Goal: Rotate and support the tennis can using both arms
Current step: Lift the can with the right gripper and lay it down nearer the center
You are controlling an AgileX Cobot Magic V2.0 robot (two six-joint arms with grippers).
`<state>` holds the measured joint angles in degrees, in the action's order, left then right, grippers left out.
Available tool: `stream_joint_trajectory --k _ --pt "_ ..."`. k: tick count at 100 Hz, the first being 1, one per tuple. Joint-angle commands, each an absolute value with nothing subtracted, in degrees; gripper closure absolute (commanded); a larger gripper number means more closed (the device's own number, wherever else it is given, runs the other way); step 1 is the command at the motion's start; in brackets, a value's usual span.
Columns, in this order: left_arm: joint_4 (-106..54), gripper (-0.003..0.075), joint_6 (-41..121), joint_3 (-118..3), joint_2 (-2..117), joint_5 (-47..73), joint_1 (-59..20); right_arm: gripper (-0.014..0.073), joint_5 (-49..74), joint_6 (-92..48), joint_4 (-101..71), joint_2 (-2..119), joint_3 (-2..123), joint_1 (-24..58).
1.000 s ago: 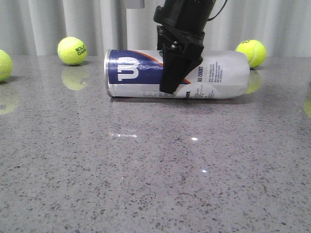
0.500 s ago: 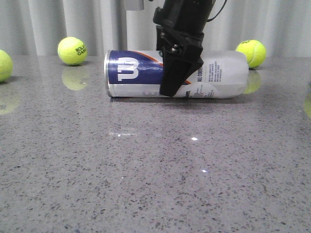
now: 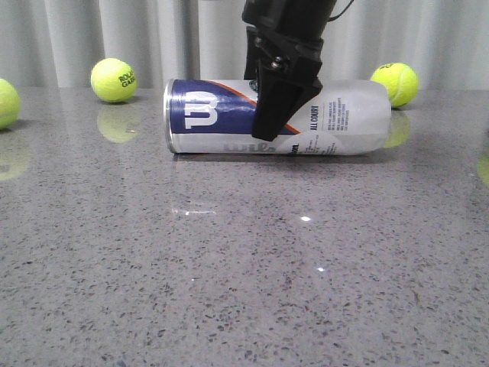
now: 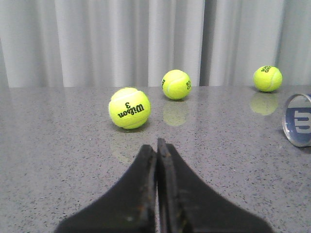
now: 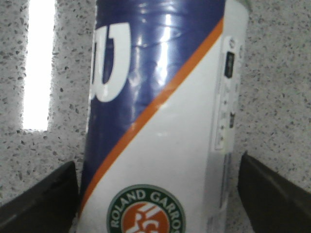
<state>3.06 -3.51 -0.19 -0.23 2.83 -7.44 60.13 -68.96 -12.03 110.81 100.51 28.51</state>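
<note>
The tennis can (image 3: 206,115) lies on its side on the grey table, navy W end to the left, clear end to the right. My right gripper (image 3: 269,126) comes down from above over its middle, one black finger in front of the label. In the right wrist view the can (image 5: 160,97) fills the frame and the gripper (image 5: 158,194) is open, its fingers (image 5: 43,199) either side of the can. My left gripper (image 4: 156,145) is shut and empty, low over the table. The can's metal end (image 4: 298,126) shows at that view's edge. The left arm is out of the front view.
Yellow-green tennis balls lie at the back of the table: one back left (image 3: 114,79), one at the left edge (image 3: 4,102), one behind the can's clear end (image 3: 395,82). Three balls (image 4: 129,108) (image 4: 176,84) (image 4: 267,78) lie ahead of the left gripper. Grey curtain behind.
The right gripper dipped a little lower over the can, then rose slightly. The can has not moved.
</note>
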Motion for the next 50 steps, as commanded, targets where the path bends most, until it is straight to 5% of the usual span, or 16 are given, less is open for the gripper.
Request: stream_joint_trajectory --k 1,50 --pt "2.6 0.0741 -3.9 2.5 -2.4 -1.9 -7.4 -0.0057 59.5 -69.3 -12.8 106.7 102.3 28.5" --pt "2.6 0.0741 -3.9 2.5 -2.4 -1.9 -7.4 -0.0057 60.5 -69.3 -12.8 104.9 102.3 28.5"
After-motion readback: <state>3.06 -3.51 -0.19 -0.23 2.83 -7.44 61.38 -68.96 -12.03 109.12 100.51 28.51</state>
